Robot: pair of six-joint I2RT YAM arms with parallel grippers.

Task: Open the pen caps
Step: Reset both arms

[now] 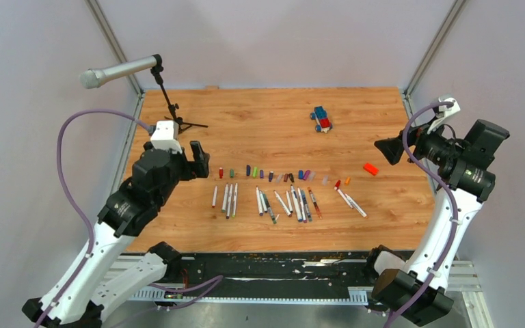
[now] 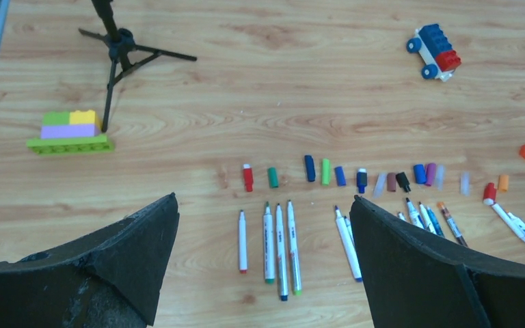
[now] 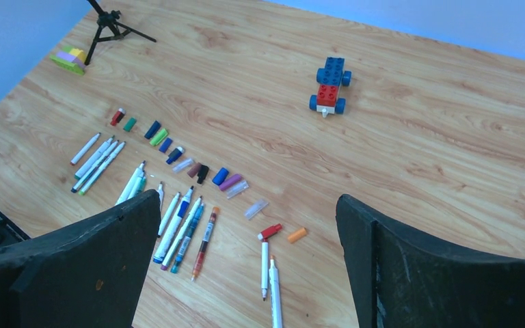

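Observation:
Several uncapped pens (image 1: pixel 266 201) lie side by side in a row across the middle of the table, tips pointing away. Just behind them a row of loose pen caps (image 1: pixel 273 175) in red, green, blue, purple, black and clear lies on the wood. In the left wrist view the pens (image 2: pixel 280 249) and caps (image 2: pixel 273 178) lie below my left gripper (image 2: pixel 264 198), which hangs open and empty above them. My right gripper (image 3: pixel 249 198) is open too, high over the row's right end, above a red cap (image 3: pixel 270 231) and an orange cap (image 3: pixel 297 235). Nothing is held.
A blue-and-red toy car (image 1: pixel 321 119) stands at the back right. An orange block (image 1: pixel 370 168) lies right of the caps. A microphone on a tripod stand (image 1: pixel 171 106) is at the back left, with a green-yellow brick bar (image 2: pixel 70 131) beside its foot.

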